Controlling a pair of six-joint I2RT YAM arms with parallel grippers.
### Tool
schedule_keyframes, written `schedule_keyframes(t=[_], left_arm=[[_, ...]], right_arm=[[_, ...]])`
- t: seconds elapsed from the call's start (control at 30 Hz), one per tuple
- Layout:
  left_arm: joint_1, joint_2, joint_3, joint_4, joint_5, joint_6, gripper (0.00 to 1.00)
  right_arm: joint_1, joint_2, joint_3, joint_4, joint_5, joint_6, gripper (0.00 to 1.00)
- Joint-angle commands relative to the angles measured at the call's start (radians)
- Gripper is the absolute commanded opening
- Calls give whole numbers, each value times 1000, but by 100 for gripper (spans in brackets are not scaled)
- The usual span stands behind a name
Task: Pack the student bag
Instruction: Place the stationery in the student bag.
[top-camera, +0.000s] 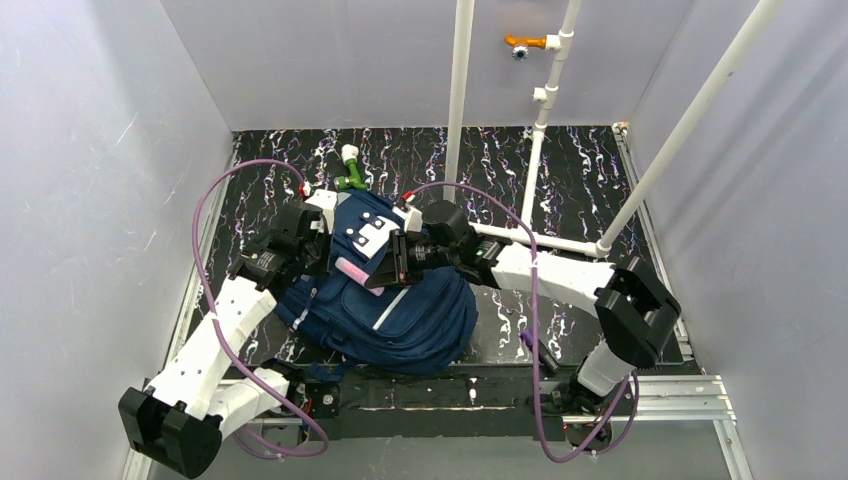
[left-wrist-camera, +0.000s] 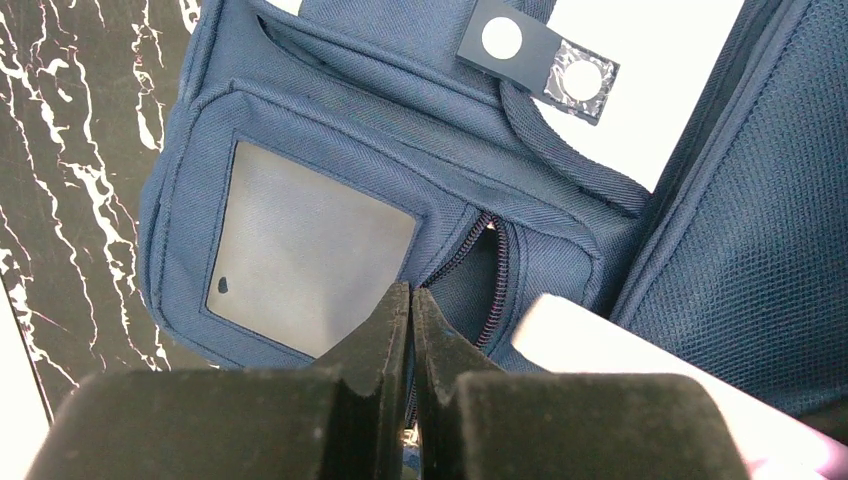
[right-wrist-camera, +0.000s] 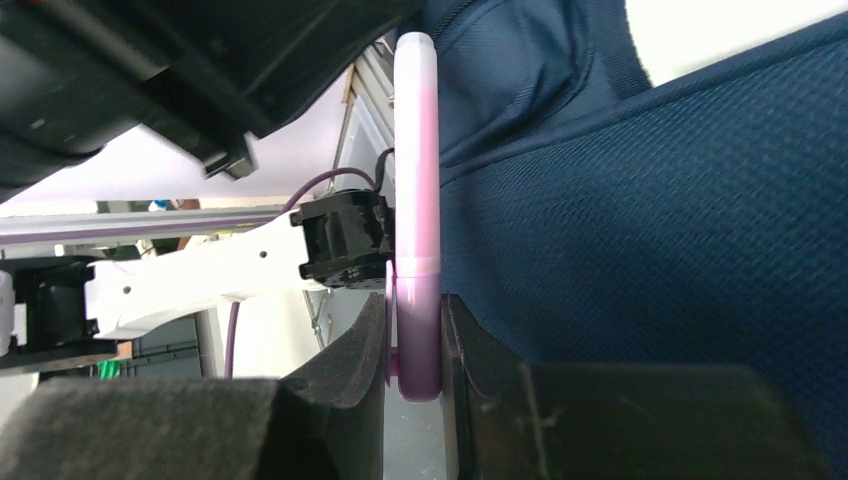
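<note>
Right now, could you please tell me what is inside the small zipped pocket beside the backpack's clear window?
The pocket's zip on the student bag is partly open, showing only dark navy lining. Anything deeper is hidden by fabric and the left hand.

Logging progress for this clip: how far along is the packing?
Done: the student bag has its front pocket part unzipped. In hand: right gripper holds a pink marker beside it; left gripper shut at the zipper. Left: marker not inside; a green item lies outside.
</note>
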Motion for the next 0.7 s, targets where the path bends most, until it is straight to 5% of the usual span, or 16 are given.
schedule_keyframes(t=[0.0,0.33,0.5,0.6,0.67], left_arm=[[5,-38,16,-14,-28,-9,0],[5,-59,21,-14,26,-27,0],[3,-75,7,-5,60,-61,0],[3,-81,-5,5,64,-72,0],[2,-86,-1,0,69,-71,0]], right_arm=[[3,71,85,-90,-3,-19,1],[29,216,189,-17,-34,33,1],[29,322,281,91,116,92,1],[33,401,377,133,183,34,56],[25,391,373,103,138,5,69]])
